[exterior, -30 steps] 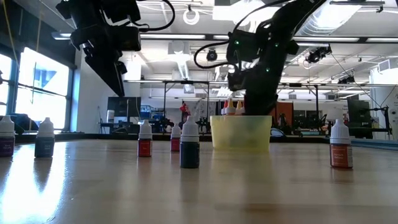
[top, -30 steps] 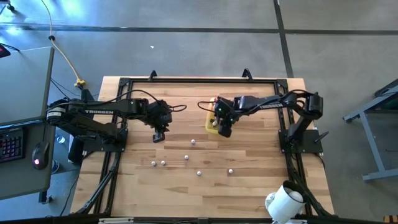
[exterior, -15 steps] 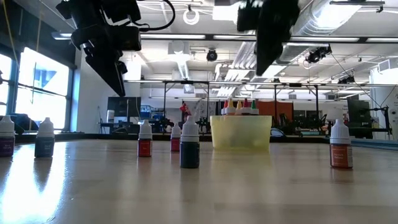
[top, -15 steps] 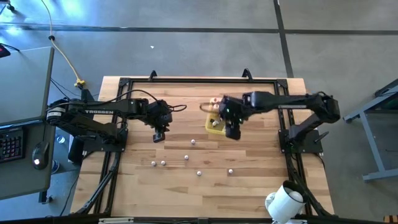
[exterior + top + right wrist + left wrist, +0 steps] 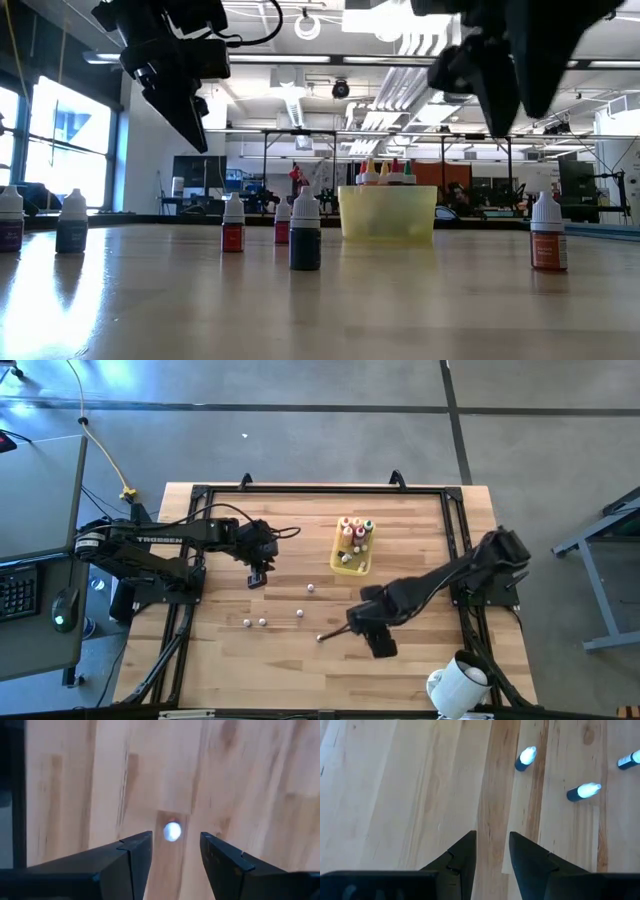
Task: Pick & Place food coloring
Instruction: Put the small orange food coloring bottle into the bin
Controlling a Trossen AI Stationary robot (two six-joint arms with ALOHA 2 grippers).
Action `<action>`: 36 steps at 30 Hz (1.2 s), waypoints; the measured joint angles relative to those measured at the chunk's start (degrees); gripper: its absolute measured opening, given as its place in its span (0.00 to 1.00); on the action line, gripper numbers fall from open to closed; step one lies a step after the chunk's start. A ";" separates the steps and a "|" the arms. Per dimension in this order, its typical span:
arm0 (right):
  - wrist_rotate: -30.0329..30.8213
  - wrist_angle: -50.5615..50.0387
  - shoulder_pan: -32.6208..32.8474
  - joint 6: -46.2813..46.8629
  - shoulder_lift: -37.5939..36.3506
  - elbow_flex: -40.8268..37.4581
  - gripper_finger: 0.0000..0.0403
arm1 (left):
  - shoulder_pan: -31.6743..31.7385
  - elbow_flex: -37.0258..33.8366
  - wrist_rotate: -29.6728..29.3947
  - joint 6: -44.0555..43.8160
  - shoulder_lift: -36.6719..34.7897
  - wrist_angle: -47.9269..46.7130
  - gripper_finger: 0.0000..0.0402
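Food coloring: tiny pale bottles; several stand upright in the yellow tray (image 5: 351, 563), six stand loose on the desk (image 5: 420, 660).
Target bottle: the one under our right hand (image 5: 372, 631), its whitish cap (image 5: 172, 831) showing between the two fingers (image 5: 134, 860) in the right wrist view; in the low view it is the bottle with reddish contents (image 5: 548, 232) off to the side.
Right hand: hovers above that bottle, fingers moderately apart and holding nothing; the cap sits roughly centred in the gap.
Left hand: (image 5: 257, 575) waits above bare desk, fingers narrowly apart and empty; three loose bottles (image 5: 583, 792) lie ahead of its fingertips, well apart from them.
Other loose bottles: a dark-filled one (image 5: 305, 232) stands nearest the low camera; the rest stand in front of our left hand or between our two hands.
Tray relative to right hand: well apart, across the desk on the far side from our hand.
Handling, our judgement: each bottle looks very light, stiff plastic, smooth-sided and narrow-based, so it should tip or skid at a light knock.
Where to hold, our judgement: we come straight down and close on the body just under the cap, where the shoulder gives the pads a ledge; a pinch on the rounded cap alone could squirt it out.
Risk: an off-centre descent would topple it.
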 joint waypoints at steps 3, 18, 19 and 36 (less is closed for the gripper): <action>1.25 -0.41 0.72 2.44 2.59 -0.02 0.39 | 0.02 0.00 0.86 -0.02 0.00 0.02 0.29; -0.65 1.58 0.84 5.09 4.91 0.00 0.39 | 0.02 0.00 3.98 -0.07 0.00 0.61 0.29; -0.86 1.50 0.84 5.10 5.48 0.00 0.39 | 0.01 0.00 3.96 -0.07 0.00 0.60 0.29; -1.29 0.97 0.84 10.67 10.17 -0.02 0.38 | 0.02 0.00 3.93 0.07 0.00 0.53 0.29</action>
